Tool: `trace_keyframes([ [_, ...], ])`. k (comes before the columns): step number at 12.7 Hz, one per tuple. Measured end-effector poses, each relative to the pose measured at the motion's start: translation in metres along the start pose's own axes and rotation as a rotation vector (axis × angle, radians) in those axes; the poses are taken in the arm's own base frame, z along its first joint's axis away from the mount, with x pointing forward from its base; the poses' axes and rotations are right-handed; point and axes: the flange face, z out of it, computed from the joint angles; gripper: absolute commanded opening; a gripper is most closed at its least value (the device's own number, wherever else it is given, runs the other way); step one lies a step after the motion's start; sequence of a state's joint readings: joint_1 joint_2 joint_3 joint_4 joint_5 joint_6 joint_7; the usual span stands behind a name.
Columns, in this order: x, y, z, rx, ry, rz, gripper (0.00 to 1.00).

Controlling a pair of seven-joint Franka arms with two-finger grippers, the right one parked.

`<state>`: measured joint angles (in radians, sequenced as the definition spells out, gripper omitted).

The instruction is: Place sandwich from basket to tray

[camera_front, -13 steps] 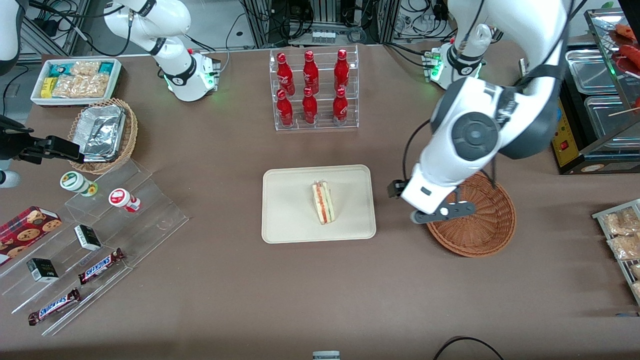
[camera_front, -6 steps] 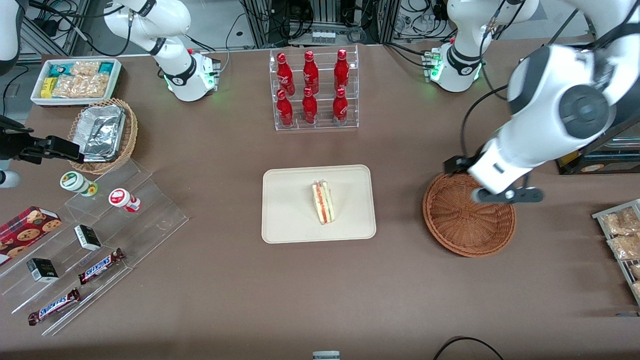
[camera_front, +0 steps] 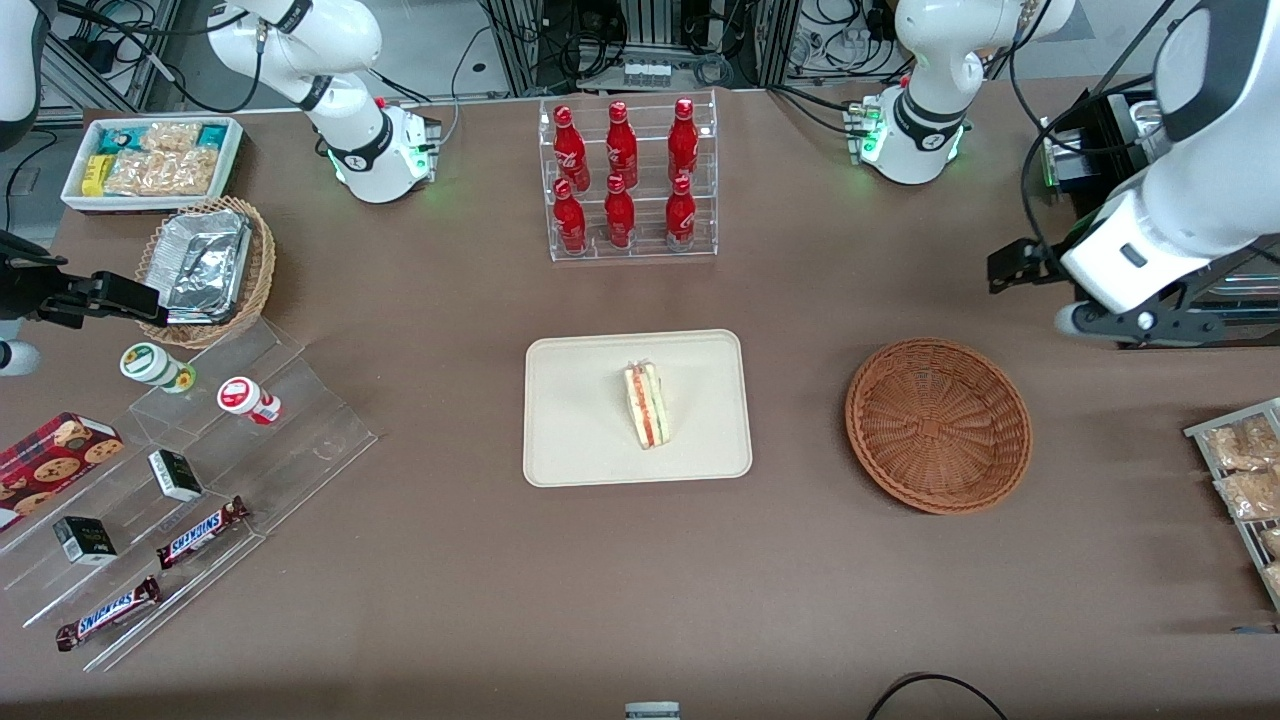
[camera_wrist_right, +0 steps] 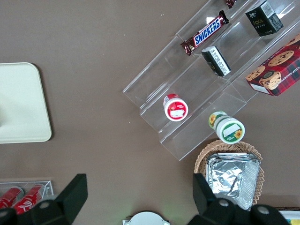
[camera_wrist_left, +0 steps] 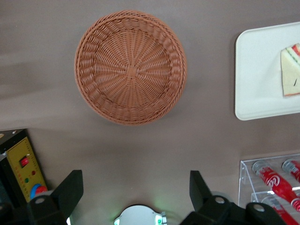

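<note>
The sandwich [camera_front: 648, 405], a pale wedge with red and green layers, lies near the middle of the cream tray [camera_front: 580, 430]. The reddish-brown wicker basket [camera_front: 938, 425] stands beside the tray toward the working arm's end and holds nothing. My left gripper [camera_front: 1140, 322] hangs high above the table, farther from the front camera than the basket and past it toward the working arm's end. It is open and empty. The left wrist view shows the gripper [camera_wrist_left: 134, 187] with its fingers wide apart, the empty basket [camera_wrist_left: 130, 65], and the tray's [camera_wrist_left: 258, 70] edge with the sandwich [camera_wrist_left: 291, 70].
A clear rack of red bottles [camera_front: 625, 180] stands farther from the front camera than the tray. A machine with a yellow panel [camera_front: 1130, 270] is close to the gripper. A snack rack [camera_front: 1245, 470], clear display steps [camera_front: 200, 470] and a tan basket with foil trays [camera_front: 205, 265] line the table ends.
My left gripper has swung from over the basket's tray-side rim, across the basket, toward the working arm's end and away from the front camera. The sandwich has stayed on the tray.
</note>
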<state>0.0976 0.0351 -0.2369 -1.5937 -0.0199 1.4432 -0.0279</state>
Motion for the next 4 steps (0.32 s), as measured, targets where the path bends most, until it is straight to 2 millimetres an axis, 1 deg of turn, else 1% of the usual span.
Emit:
trace_keyframes([
  [4, -0.024, -0.021, -0.020, 0.006, -0.010, -0.020, 1.00],
])
